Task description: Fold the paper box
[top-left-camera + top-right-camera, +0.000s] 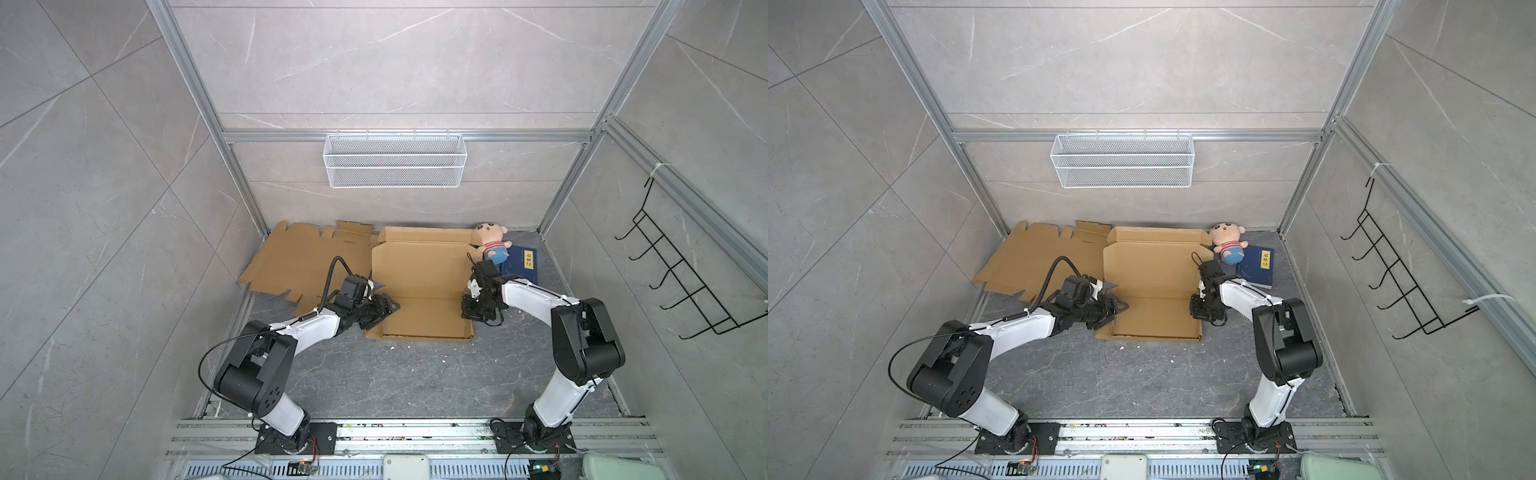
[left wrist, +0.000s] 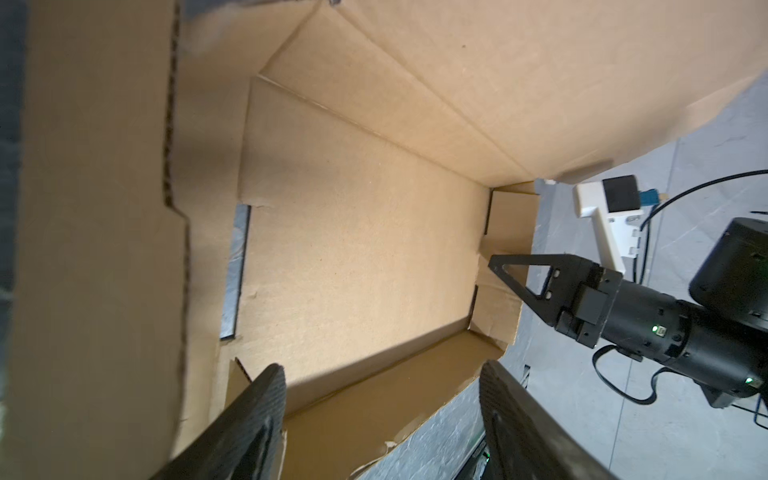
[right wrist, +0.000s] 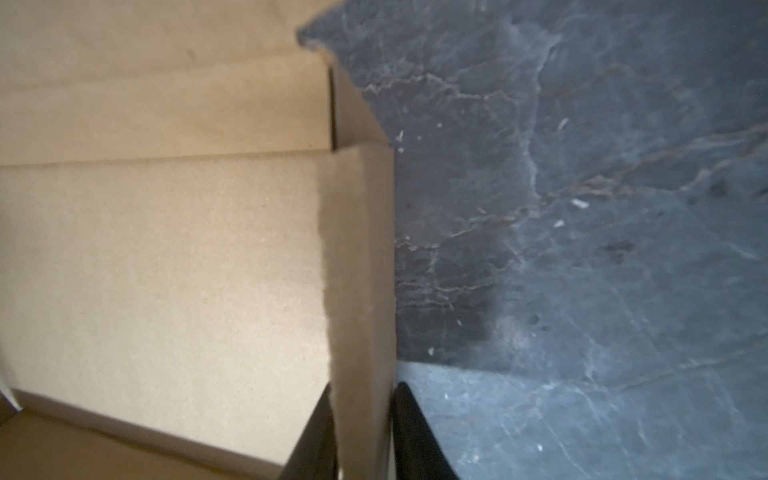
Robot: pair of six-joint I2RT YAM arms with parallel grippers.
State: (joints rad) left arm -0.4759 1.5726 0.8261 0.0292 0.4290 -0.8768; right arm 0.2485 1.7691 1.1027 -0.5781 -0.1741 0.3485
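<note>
The paper box (image 1: 422, 286) is a brown cardboard mailer lying open at the middle of the dark floor in both top views, its lid panel leaning back and its front wall raised. My left gripper (image 1: 388, 309) is at the box's left side with its fingers wide apart. In the left wrist view it (image 2: 382, 395) straddles the darker front wall (image 2: 374, 386) without gripping it. My right gripper (image 1: 469, 309) is partly open around the box's right side wall (image 3: 361, 270), which stands upright between the two black fingers (image 3: 409, 428).
A flat, unfolded cardboard sheet (image 1: 307, 262) lies left of the box. A plush doll (image 1: 492, 243) and a blue book (image 1: 521, 266) sit just behind the right arm. A white wire basket (image 1: 395, 160) hangs on the back wall, and a black hook rack (image 1: 681, 270) on the right wall.
</note>
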